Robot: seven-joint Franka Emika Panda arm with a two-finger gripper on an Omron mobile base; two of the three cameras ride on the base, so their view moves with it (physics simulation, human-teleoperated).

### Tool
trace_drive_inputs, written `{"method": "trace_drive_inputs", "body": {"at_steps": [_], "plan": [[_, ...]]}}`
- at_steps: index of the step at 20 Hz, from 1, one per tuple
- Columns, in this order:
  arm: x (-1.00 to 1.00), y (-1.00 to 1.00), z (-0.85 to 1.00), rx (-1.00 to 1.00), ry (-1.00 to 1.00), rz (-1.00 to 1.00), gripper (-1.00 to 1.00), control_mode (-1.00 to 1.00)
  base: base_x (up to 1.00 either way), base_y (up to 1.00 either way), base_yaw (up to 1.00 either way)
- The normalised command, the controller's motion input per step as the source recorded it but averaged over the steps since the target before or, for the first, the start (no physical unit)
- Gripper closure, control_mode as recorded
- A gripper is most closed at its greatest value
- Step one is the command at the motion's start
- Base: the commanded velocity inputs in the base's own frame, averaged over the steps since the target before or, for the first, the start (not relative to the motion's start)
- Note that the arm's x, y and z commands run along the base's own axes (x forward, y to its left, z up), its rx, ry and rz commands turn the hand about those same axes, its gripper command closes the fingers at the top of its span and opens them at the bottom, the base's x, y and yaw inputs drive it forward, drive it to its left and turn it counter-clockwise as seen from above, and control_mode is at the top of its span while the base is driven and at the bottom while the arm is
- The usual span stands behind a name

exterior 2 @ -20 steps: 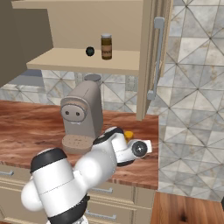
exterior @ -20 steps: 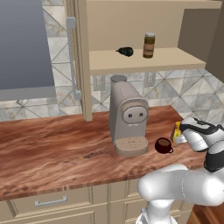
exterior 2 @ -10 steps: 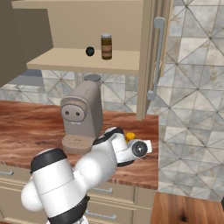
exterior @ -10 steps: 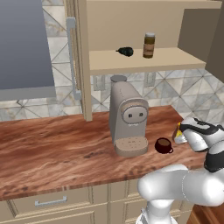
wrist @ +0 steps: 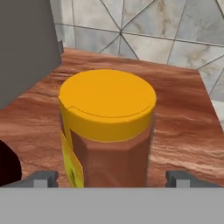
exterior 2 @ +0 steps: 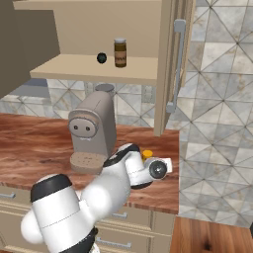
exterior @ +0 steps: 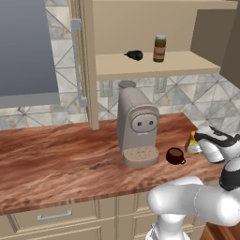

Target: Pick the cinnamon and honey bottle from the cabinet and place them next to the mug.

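Honey bottle (wrist: 107, 131) stands upright on the tabletop (exterior: 61, 164) just beside the mug (exterior: 175, 155), between my gripper (wrist: 111, 177) tips, spread apart; cinnamon (exterior: 160, 48) waits on the cabinet (exterior: 154, 65) shelf.

Beige coffee machine (exterior: 136, 129) on wooden counter (exterior: 56, 154).
Small black rounded object (exterior: 134, 55) lying up on the shelf; drawers (exterior: 54, 217) below the counter edge; tiled backsplash (exterior: 173, 96) behind.

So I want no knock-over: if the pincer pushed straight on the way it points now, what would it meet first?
The honey bottle: it stands upright on the counter, dead ahead between the pincer's open fingertips. Whether they touch it, I cannot tell.
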Motion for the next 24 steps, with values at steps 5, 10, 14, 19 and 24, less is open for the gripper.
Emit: {"method": "trace_drive_inputs", "body": {"at_steps": [5,10,14,19,24], "plan": [[-0.21,0.00,0.28,0.00,-0.08,-0.02,-1.00,-1.00,0.00,0.00,0.00],[-0.39,0.00,0.35,0.00,-0.05,-0.04,-1.00,-1.00,0.00,0.00,0.00],[-0.57,0.04,0.62,0.00,0.00,-0.06,-1.00,-1.00,0.00,0.00,0.00],[-0.46,0.26,0.96,0.00,0.02,-0.09,-1.00,-1.00,0.00,0.00,0.00],[-0.39,0.41,1.00,0.00,0.12,-0.10,-1.00,-1.00,0.00,0.00,0.00]]}}
